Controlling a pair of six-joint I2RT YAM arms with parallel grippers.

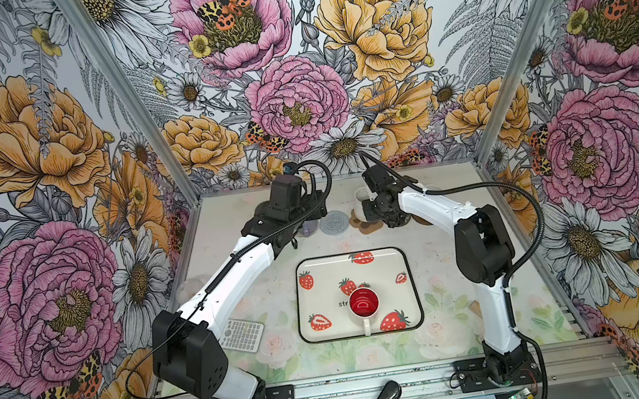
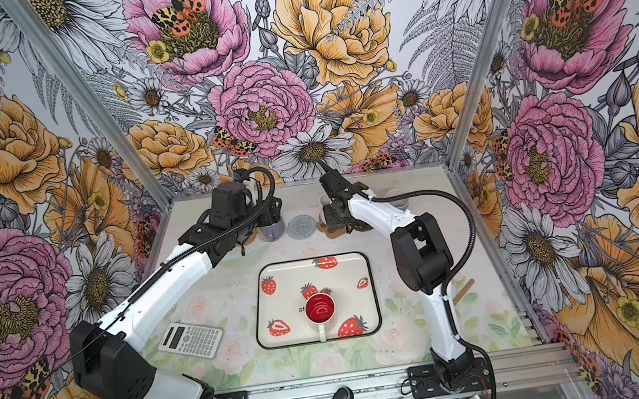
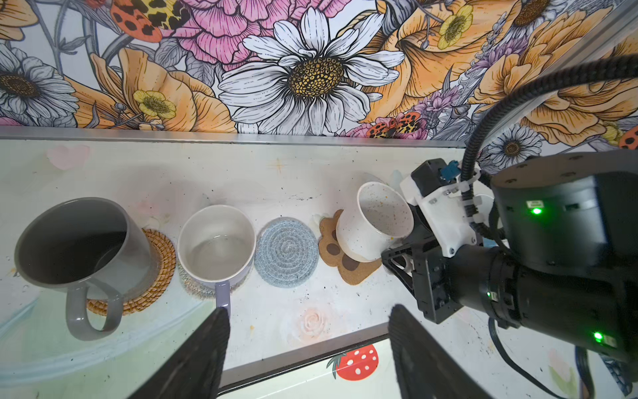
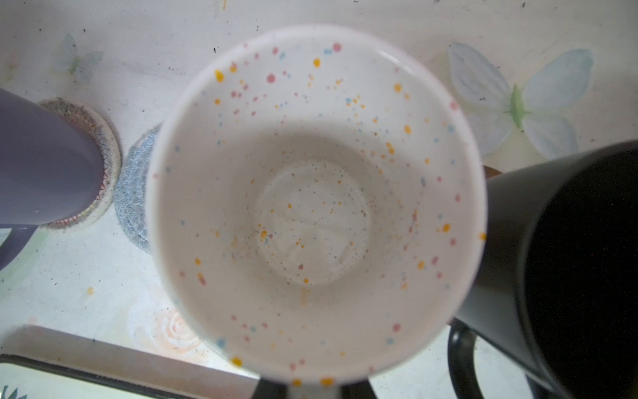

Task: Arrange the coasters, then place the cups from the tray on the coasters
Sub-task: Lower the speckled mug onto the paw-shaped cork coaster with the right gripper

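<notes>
Right gripper (image 4: 313, 390) closed on handle of speckled mug (image 3: 374, 221). Mug held over paw coaster (image 3: 348, 266) directly beneath, contact not resolved. Left gripper (image 3: 309, 311) held wide open, empty. Lavender mug (image 3: 215, 241), grey mug (image 3: 76, 241) already seated on coasters ahead. Grey-blue coaster (image 3: 286, 252) unfilled. Red-lined mug (image 1: 363, 303) waiting on tray (image 1: 401, 257) behind.

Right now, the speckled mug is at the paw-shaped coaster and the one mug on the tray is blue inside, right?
No: the white mug on the strawberry tray is red inside, as both top views show; the rest holds.
</notes>
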